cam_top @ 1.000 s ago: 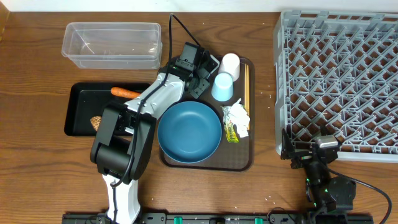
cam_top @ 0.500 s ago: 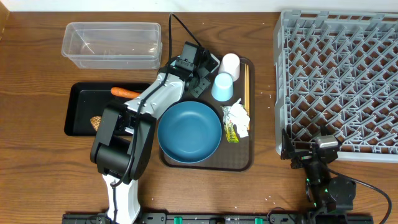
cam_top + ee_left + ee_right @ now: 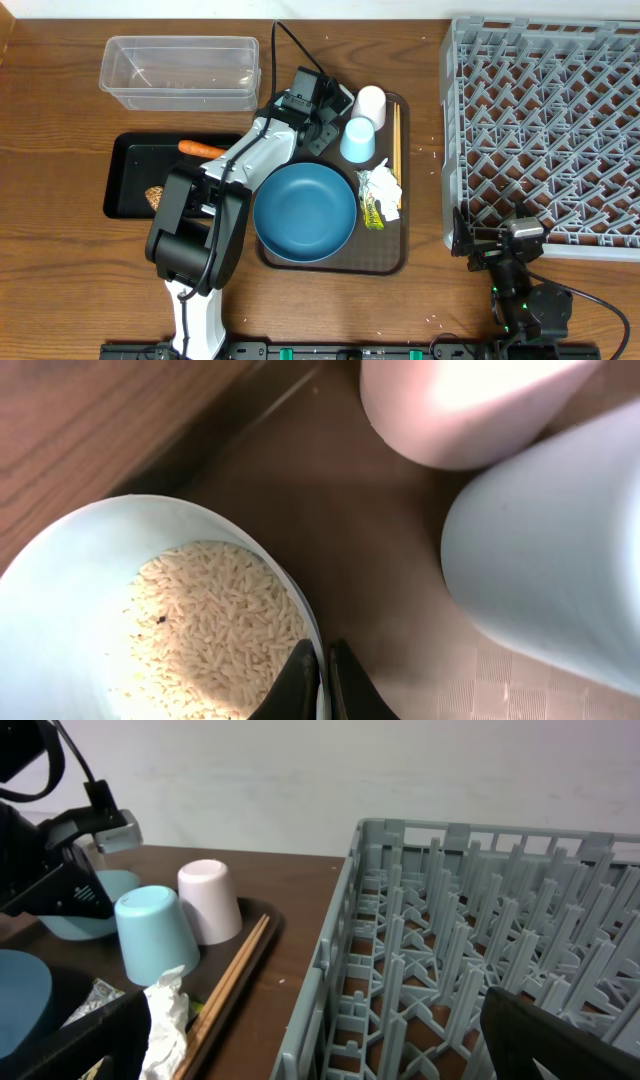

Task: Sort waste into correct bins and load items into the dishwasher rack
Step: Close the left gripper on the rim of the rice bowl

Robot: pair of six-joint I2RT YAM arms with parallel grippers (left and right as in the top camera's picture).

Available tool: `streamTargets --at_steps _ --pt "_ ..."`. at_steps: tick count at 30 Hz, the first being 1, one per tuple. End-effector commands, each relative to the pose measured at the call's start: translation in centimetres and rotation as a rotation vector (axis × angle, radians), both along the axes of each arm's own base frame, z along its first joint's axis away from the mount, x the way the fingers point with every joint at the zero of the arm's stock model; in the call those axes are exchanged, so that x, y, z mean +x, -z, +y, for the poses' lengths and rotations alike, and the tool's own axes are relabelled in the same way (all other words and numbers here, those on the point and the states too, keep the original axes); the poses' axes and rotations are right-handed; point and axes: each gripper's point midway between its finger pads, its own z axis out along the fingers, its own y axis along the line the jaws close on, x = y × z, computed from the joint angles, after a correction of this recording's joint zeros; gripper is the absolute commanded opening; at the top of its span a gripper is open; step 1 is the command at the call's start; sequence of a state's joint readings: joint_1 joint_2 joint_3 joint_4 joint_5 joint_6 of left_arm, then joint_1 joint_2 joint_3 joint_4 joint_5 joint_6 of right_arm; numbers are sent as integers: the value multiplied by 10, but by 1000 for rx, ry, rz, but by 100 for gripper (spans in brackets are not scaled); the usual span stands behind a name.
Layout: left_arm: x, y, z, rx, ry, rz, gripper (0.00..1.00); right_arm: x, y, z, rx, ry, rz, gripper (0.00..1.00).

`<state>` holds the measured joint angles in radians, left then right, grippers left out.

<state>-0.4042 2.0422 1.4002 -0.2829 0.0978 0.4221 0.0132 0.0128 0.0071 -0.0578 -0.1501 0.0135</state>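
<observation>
Pale-blue rim is what my left hand is clamped on: two dark fingertips nearly meeting, w/ the bowl wall pinched between them, one tip inside, one outside. Rice covers the bowl's bottom, reaching right up to the pinch. Just beside it on the brown tray stand the white cup and blue cup, both mouth-down.

Further out: dish nearer me, chopsticks and wrappers on the tray's right side. Black tray, w/ carrot and brown lump, lies to the left on the desk; tub behind it; rack far right. Right hand is spread wide, holding nothing, by the rack's near corner.

Risks, as I judge them:
- It's a thin edge pinch, so the bowl could pivot or slip on the lift, spilling rice over tray/desk.
- Swinging out carelessly could knock the blue cup.
- Tipping too early en route to a bin would scatter grains.
</observation>
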Motion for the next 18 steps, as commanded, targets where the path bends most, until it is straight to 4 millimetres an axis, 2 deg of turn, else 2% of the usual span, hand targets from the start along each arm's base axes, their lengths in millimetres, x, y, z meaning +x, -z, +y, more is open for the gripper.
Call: streamTargets --at_steps 1,18 --pt "6 -28 -5 -54 -40 -50 6 0 1 -3 -11 10 1 99" --pt "4 -117 -4 -233 -184 -156 6 0 1 -3 -11 10 1 99"
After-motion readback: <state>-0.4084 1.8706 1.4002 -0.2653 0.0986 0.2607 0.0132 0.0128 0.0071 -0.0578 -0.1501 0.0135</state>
